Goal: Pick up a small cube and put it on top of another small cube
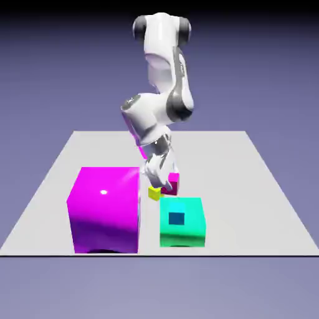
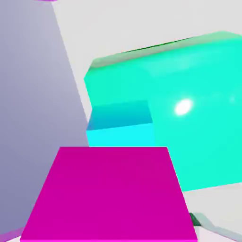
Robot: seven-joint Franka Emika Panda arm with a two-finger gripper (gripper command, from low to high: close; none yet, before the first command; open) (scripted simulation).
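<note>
Hand view: the small magenta-pink cube [image 2: 108,194] fills the lower part of the picture, sitting where the fingertips would show and hiding them.
Grip: the gripper [image 1: 167,185] is clamped narrow on that cube; in the exterior view the cube [image 1: 172,183] shows between the fingers, which appear to carry it just clear of the table [image 1: 249,187], though the angle leaves that unsure.
Key relation: the small cyan-blue cube [image 2: 120,125] lies just beyond the held cube along the line the gripper looks, its top face bare.
Perch: that blue cube [image 1: 177,218] rests on top of the larger teal block [image 1: 182,223], which stands toward the camera from the gripper in the exterior view.
Judgement: the carry likely has to rise over the teal block's top edge, then settle the pink cube square on the blue one.
Bystander: a tiny yellow cube [image 1: 154,193] lies on the table just beside the gripper, on the exterior view's left of the held cube.
Farther out: the huge magenta block [image 1: 104,209] stands on the exterior view's left, apart from the teal block.
</note>
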